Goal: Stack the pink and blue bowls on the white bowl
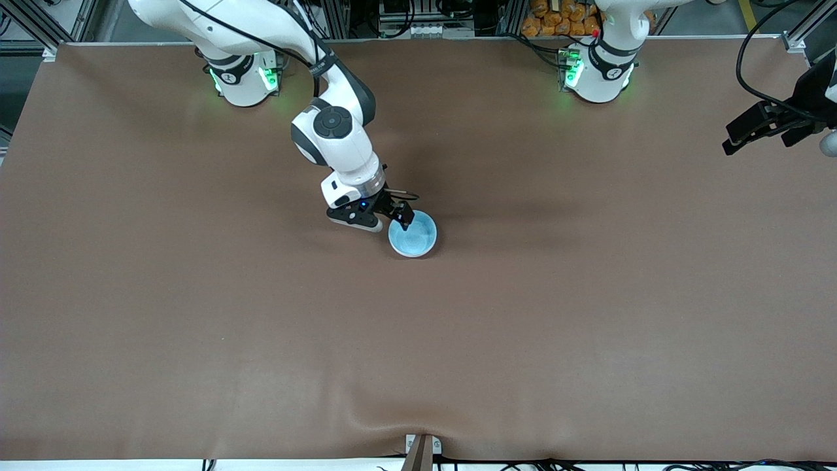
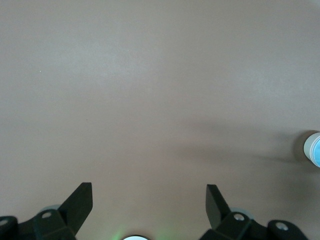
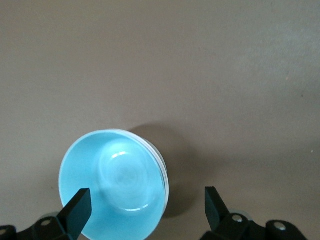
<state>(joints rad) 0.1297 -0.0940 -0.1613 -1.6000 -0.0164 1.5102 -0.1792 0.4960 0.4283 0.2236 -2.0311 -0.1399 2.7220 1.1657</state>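
Observation:
The sky-blue bowl (image 1: 413, 237) sits upright mid-table. In the right wrist view (image 3: 112, 182) thin pale rim lines of a bowl nested under it show along one side (image 3: 163, 172). I cannot tell the colour of what is under it. No separate pink or white bowl is in view. My right gripper (image 1: 399, 216) is open and empty, low over the blue bowl's rim on the side toward the right arm's base; in its wrist view (image 3: 147, 200) one finger is over the bowl, the other over bare table. My left gripper (image 1: 735, 137) is open and empty, waiting above the left arm's end of the table.
The brown table cover (image 1: 196, 314) is bare around the bowl. The blue bowl shows small at the edge of the left wrist view (image 2: 313, 149). The left gripper (image 2: 150, 197) looks down on bare cover. The two arm bases stand along the table's farthest edge.

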